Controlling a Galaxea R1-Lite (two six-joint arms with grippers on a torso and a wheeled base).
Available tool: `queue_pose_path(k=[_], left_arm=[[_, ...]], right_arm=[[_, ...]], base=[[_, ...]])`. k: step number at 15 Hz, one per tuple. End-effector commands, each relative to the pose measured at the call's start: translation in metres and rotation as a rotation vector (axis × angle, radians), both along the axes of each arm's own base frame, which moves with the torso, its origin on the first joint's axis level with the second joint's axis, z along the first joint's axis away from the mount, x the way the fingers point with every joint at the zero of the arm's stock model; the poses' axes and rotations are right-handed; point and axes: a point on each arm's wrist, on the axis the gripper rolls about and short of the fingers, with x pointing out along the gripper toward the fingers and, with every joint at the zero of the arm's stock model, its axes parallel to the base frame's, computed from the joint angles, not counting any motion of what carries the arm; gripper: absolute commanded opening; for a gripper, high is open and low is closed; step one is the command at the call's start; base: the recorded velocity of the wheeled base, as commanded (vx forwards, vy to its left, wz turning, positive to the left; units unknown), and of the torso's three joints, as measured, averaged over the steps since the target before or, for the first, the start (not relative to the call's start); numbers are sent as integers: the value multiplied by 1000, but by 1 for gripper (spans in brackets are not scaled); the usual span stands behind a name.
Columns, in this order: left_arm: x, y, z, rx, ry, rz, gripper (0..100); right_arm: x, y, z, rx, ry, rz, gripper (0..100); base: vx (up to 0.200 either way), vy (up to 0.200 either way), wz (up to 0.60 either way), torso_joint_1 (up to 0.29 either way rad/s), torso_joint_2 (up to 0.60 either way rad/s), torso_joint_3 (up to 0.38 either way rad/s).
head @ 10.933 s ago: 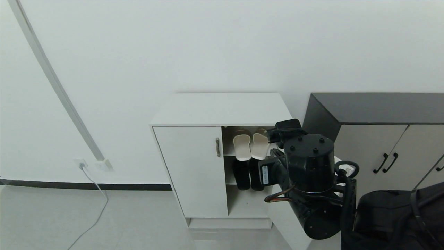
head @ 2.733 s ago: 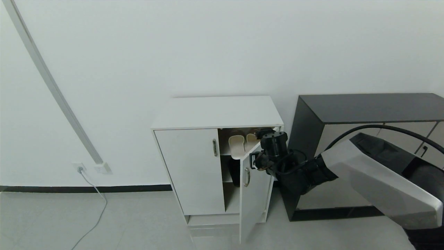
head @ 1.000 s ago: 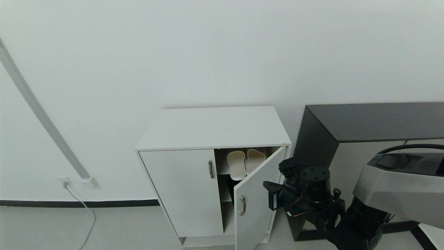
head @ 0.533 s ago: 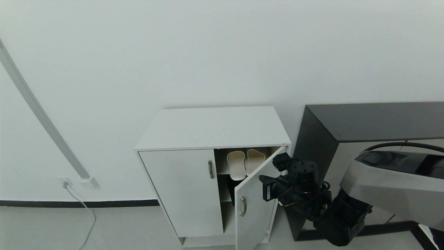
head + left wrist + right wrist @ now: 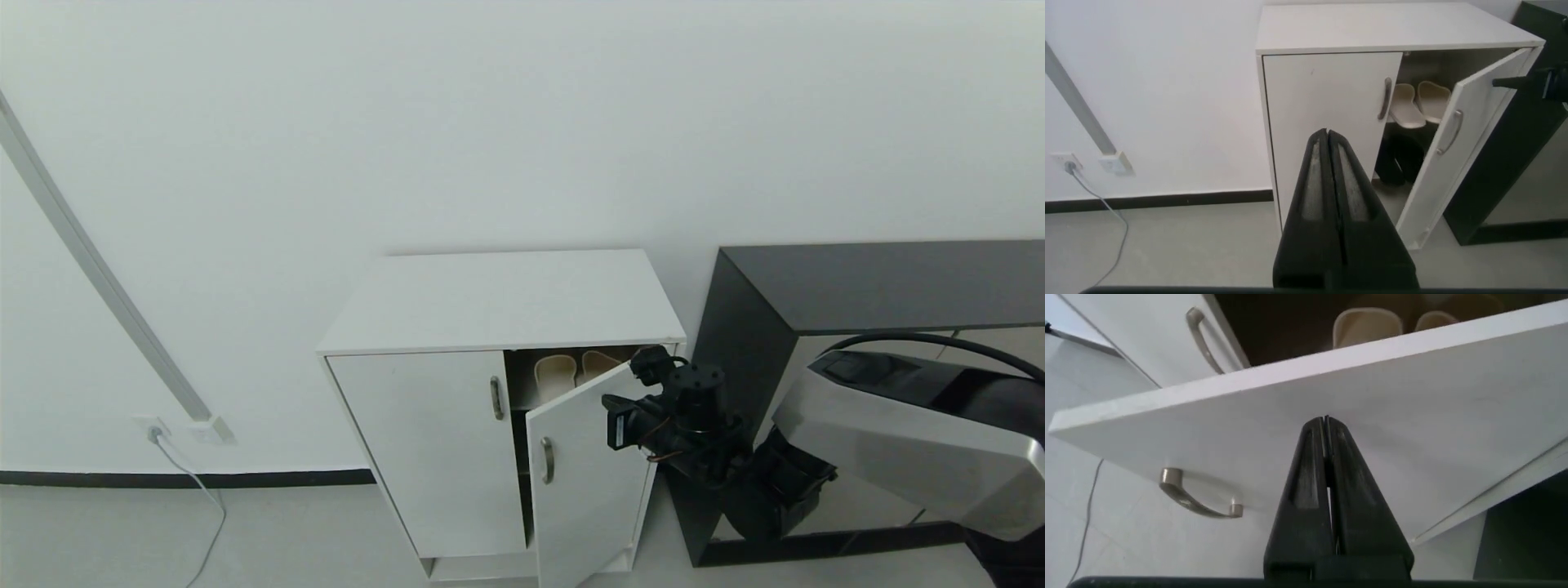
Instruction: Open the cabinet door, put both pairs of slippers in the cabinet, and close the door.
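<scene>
Cabinet door (image 5: pixel 584 482), right-hand leaf of white cabinet (image 5: pixel 506 298): partly open, hinged at cabinet's right side, free edge swung out toward the head camera. Flat smooth white panel, rectangular, long axis upright; curved metal door handle (image 5: pixel 545 460) near free edge, also upright. Right gripper (image 5: pixel 1327 423) at door's outer face near upper hinge-side corner, fingers (image 5: pixel 1308 474) pressed together, holding nothing; tips right at panel, contact not certain. Left gripper (image 5: pixel 1328 135) well apart from cabinet, out in front of left door (image 5: pixel 433 449), fingers (image 5: pixel 1315 188) closed too, empty. Beige slippers (image 5: pixel 555 377) on upper shelf inside, side by side, smooth and moulded, rounded ends out toward opening, partly hidden behind door's top edge. Dark slippers (image 5: pixel 1400 159) on shelf below, in shadow, detail hard to read. Left door shut, with matching left handle (image 5: pixel 495 398). Dark cabinet (image 5: pixel 882 282) just beside white one on right. Wall socket (image 5: pixel 151 429) with trailing cable (image 5: pixel 214 523) low on wall at left.
</scene>
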Motion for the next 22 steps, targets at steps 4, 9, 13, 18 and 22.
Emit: queue_pose_path(k=[4,9,13,18,22], left_arm=[[0,0,0,0,2,1,0],[0,0,0,0,2,1,0],[0,0,0,0,2,0,0],[0,0,0,0,2,0,0],[0,0,0,0,2,0,0]], right_arm=[[25,0,-7,3,-4,-31,0],[42,0,-6,3,-6,-50,0],[55,0,-8,1,-4,-64,0],[66,-4,-10,-2,4,-81,0],[71,-5,-8,-1,2,-89,0]], base=[[0,0,0,0,0,0],[0,0,0,0,0,0],[0,0,0,0,0,0],[0,0,0,0,0,0],[0,0,0,0,0,0]])
